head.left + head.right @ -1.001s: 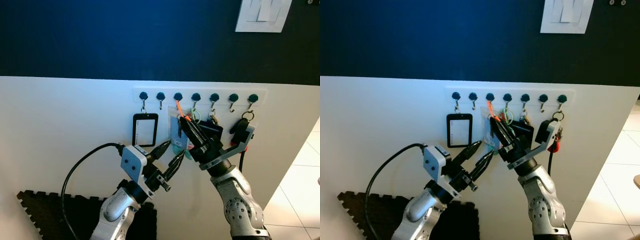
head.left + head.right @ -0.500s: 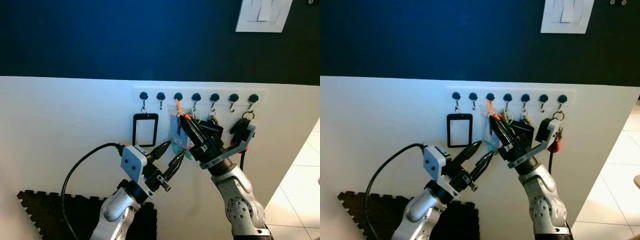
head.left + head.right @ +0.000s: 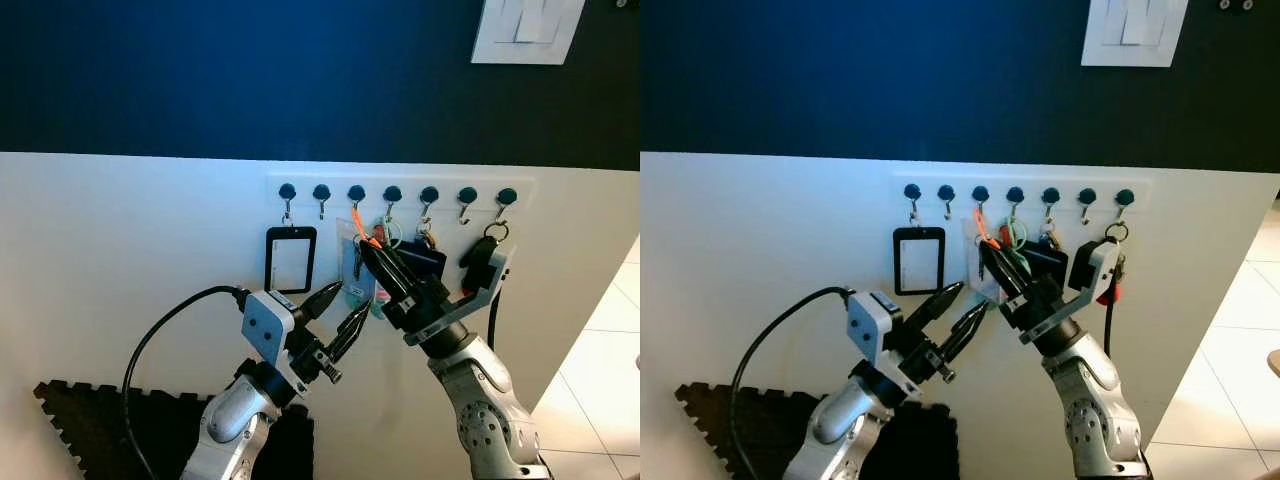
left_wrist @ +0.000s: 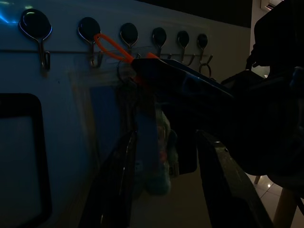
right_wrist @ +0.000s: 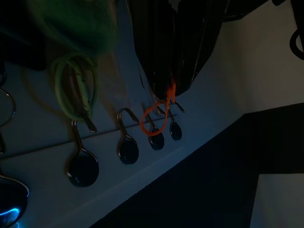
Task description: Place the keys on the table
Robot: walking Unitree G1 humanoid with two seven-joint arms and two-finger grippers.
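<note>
White wall below a navy band carries a hook rack (image 3: 400,192). From our head camera we see our right gripper (image 3: 366,250) raised to the hooks, fingers pressed together on the orange loop (image 3: 358,226) of the keys (image 3: 358,268), which hang at the rack. Our left gripper (image 3: 343,305) waits just below, fingers spread. Left wrist view: the orange loop (image 4: 113,46) stretches from a hook. Right wrist view: the loop (image 5: 157,118) emerges from pinched fingertips (image 5: 161,85).

Keys (image 3: 362,262) hang right of badge holder (image 3: 290,259).
</note>
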